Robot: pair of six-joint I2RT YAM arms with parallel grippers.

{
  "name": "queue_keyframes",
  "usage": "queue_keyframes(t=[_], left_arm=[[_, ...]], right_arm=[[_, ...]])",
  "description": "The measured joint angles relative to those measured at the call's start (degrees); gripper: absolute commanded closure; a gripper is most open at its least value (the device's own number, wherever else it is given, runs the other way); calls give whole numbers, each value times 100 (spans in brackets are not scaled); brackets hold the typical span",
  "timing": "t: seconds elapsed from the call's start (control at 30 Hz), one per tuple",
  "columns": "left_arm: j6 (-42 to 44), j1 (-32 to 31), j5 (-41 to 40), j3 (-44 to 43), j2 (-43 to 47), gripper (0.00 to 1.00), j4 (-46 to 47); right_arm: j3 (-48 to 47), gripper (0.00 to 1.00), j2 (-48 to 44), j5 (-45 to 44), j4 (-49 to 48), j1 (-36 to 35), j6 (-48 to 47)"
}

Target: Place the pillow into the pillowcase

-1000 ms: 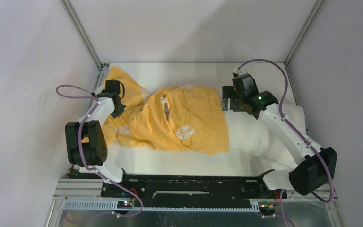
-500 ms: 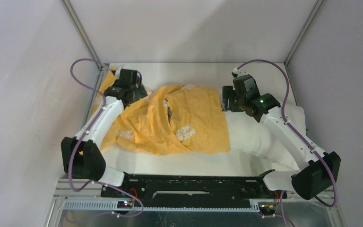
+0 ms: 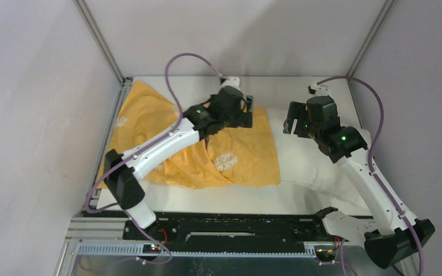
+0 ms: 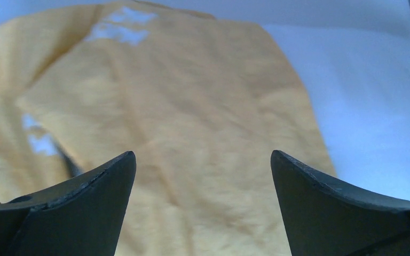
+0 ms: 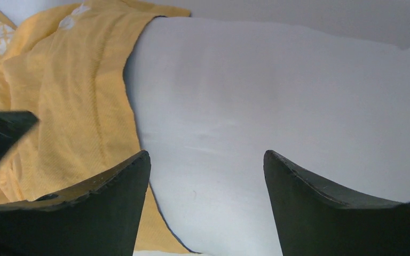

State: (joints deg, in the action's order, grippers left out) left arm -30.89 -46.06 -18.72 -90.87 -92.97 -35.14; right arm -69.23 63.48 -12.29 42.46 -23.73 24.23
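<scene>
The orange-yellow pillowcase with white lettering lies spread over the left and middle of the table. Its right part covers the left end of the white pillow, which lies at the right. My left gripper hovers open over the pillowcase's far right part. In the left wrist view the pillowcase fills the space below the open left gripper, with the pillow to its right. My right gripper stands open above the pillow, empty, beside the pillowcase's edge.
The white table is boxed in by grey walls and metal frame posts at the back corners. Purple cables loop above both arms. The arm bases sit on the black rail at the near edge.
My left gripper opened and let go of the pillowcase at the far left, then swung right across it. The pillowcase's left part now lies flatter. My right gripper shifted slightly right.
</scene>
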Motion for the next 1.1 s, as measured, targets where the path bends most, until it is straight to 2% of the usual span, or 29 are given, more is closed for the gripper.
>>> queue_keyframes(t=[0.2,0.37,0.47,0.57,0.7,0.77,0.87,1.0,1.07,1.1], left_arm=[[120,-780,-28,-649,-828,0,4],[245,-1119,-201,-1320,-1469,3,-28],[269,-1182,-420,-1390,-1703,18,-105],[280,-1189,-680,-1263,-1803,46,-179],[280,-1152,-951,-503,-1438,81,59],[275,-1047,-984,11,-1034,91,83],[295,-682,-1016,680,-339,99,76],[306,109,-892,1707,719,100,214],[306,546,-730,2227,1200,100,302],[308,778,-605,2494,1423,100,354]], right_arm=[[575,21,-225,48,-59,525,181],[1078,22,-227,125,-173,835,284],[1189,21,-208,157,-321,870,323],[1252,24,-138,201,-490,938,356],[1279,40,20,256,-647,1025,365],[1283,49,87,260,-693,1091,361],[1285,55,160,249,-748,1215,354],[1285,63,219,251,-796,1419,326],[1285,58,225,258,-802,1504,308],[1285,49,225,258,-807,1530,291]])
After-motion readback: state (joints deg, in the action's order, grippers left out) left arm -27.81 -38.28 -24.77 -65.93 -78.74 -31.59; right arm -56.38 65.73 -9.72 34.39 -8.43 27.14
